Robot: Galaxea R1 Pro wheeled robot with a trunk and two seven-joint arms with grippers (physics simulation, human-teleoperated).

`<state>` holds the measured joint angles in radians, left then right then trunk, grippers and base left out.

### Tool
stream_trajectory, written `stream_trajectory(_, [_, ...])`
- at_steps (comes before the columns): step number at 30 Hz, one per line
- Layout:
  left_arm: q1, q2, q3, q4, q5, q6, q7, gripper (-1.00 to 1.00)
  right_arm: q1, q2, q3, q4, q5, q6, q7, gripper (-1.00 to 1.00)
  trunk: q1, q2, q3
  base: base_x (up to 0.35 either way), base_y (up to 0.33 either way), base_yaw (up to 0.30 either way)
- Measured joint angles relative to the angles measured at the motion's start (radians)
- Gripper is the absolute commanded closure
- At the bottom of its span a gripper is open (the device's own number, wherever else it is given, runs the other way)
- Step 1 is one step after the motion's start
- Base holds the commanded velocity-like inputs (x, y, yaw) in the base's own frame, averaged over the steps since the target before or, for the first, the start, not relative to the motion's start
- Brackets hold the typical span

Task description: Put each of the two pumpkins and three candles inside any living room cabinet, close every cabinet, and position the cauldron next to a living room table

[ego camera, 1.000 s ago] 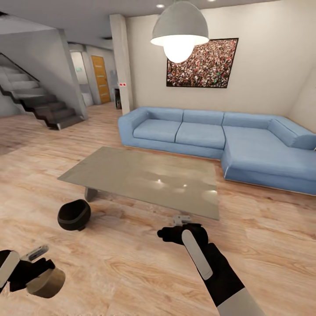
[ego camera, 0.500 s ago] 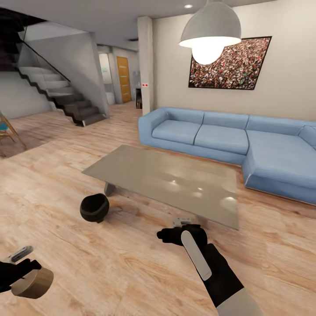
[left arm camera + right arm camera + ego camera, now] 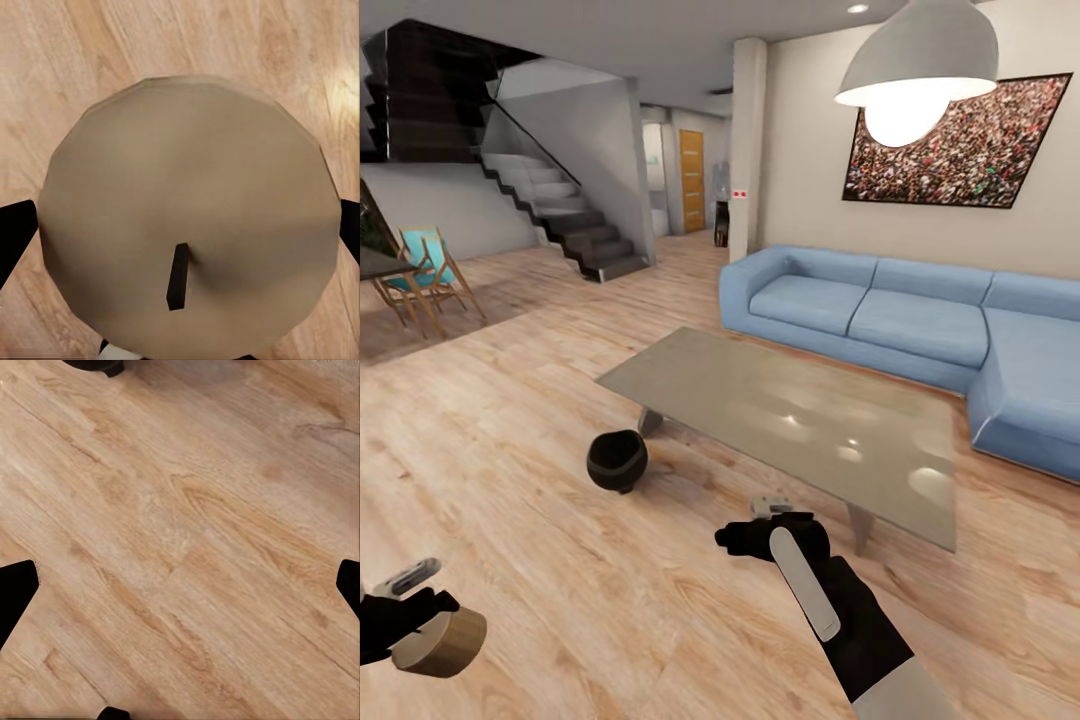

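Fingers of our left gripper [image 3: 420,625] pinch a stubby beige cylindrical candle [image 3: 442,642] at the frame's lower left. Our right gripper [image 3: 765,520], lower centre, has its fingers spread. We see a round black cauldron [image 3: 617,461] just beside the low grey coffee table [image 3: 790,415].

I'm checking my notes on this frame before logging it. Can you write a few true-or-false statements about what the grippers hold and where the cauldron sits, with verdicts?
1. The left gripper holds a candle. True.
2. The cauldron stands on the table. False: it sits on the wooden floor beside the table's near corner.
3. The right gripper is open and empty. True: only floor lies between its fingers.
4. A pumpkin lies on the sofa. False: its cushions are bare.
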<state>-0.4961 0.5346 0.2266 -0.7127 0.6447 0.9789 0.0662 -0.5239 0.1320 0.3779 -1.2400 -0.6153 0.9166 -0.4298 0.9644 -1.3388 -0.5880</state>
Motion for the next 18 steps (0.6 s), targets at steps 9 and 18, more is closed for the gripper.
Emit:
stream_trajectory(9, [0.000,-0.020,-0.005,-0.001,-0.017,-0.001,0.009,1.00,0.000,0.000,0.000,0.000,0.001,-0.001,0.000,-1.00,0.000,0.000,0.000,0.000,0.000,0.289])
stream_trajectory(18, [0.000,-0.026,-0.004,-0.002,-0.009,-0.002,0.010,1.00,0.000,0.000,0.000,0.000,0.001,-0.001,0.000,-1.00,0.000,0.000,0.000,0.000,0.000,0.289])
